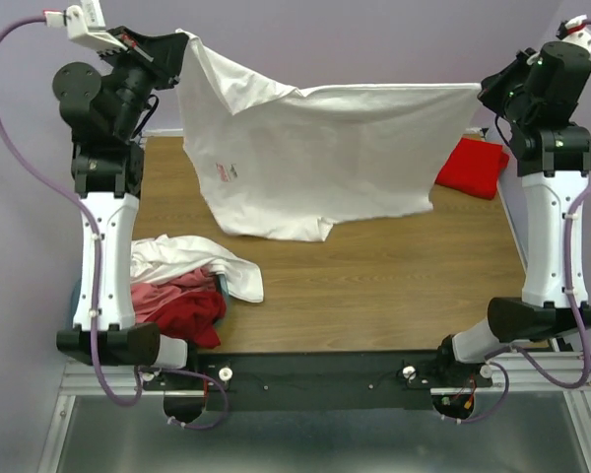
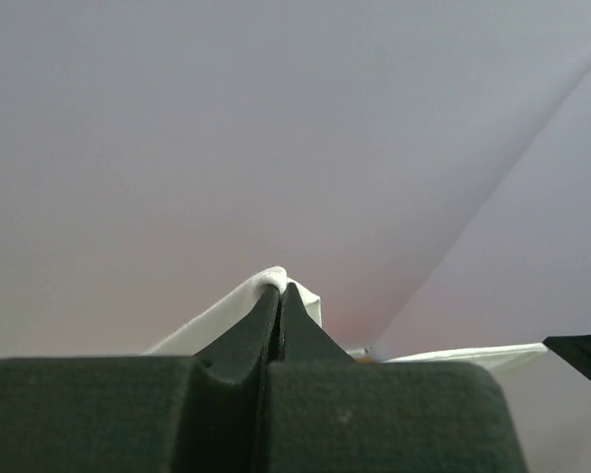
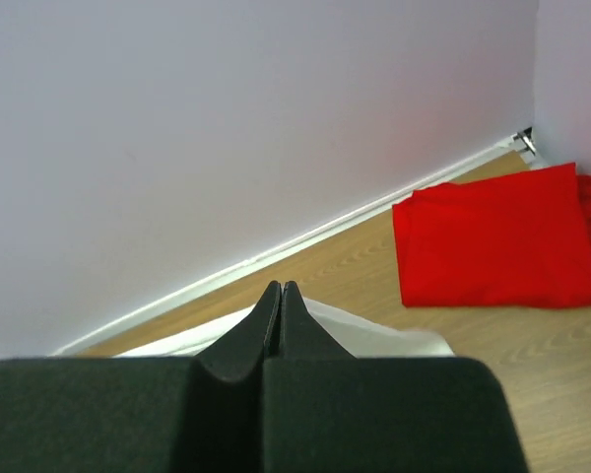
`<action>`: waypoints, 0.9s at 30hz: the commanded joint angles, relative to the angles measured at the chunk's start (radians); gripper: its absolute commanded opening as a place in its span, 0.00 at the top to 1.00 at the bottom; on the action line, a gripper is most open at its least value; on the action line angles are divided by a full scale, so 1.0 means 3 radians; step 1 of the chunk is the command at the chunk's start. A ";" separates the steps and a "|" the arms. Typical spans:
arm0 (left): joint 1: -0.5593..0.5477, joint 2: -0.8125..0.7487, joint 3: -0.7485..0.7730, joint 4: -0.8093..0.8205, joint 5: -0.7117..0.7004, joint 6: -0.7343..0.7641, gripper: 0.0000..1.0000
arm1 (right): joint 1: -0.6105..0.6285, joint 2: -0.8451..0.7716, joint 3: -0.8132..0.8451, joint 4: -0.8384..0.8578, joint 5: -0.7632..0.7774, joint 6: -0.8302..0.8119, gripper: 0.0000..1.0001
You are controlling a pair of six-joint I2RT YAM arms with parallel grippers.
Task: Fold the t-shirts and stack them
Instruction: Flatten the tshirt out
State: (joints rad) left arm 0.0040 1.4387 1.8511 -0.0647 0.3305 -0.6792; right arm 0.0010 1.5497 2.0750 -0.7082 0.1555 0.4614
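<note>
Top external view: pale lilac walls point(image 1: 374, 39) close in a wooden table point(image 1: 394, 266). A white t-shirt point(image 1: 325, 158) hangs spread in the air over the table's far half, its top edge taut between the two arms. A heap of t-shirts point(image 1: 182, 281), white, red and pink, lies near left, partly behind the left arm. A folded red t-shirt point(image 3: 497, 241) lies far right, half hidden by the hanging cloth. The left gripper point(image 2: 279, 291) and right gripper point(image 3: 279, 288) each pinch an upper corner tight. A small print point(image 1: 227, 172) on the white shirt is unreadable.
</note>
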 commanded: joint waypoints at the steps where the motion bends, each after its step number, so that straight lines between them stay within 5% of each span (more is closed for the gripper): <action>1: -0.0003 -0.0535 -0.0085 0.0323 -0.0028 0.0162 1.00 | 0.0007 -0.0394 0.0063 0.0142 -0.0007 -0.0070 1.00; 13: -0.0003 -0.1696 -0.0321 0.0068 -0.0488 0.0627 1.00 | 0.0012 -0.1336 0.0180 0.0106 0.0601 -0.0387 1.00; 22: -0.0003 -0.1820 0.0374 -0.0040 -0.0386 0.0684 1.00 | 0.0012 -0.1443 0.0742 0.0039 0.0974 -0.0663 0.99; 27: -0.0003 -0.1764 0.0421 0.0047 -0.0243 0.0546 1.00 | 0.0012 -0.1494 0.0580 0.0039 0.1021 -0.0643 1.00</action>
State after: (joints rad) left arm 0.0040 0.8974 1.9804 -0.0715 0.2501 -0.5003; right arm 0.0021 1.1046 2.2871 -0.6895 0.3828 0.2970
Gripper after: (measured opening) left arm 0.007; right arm 0.006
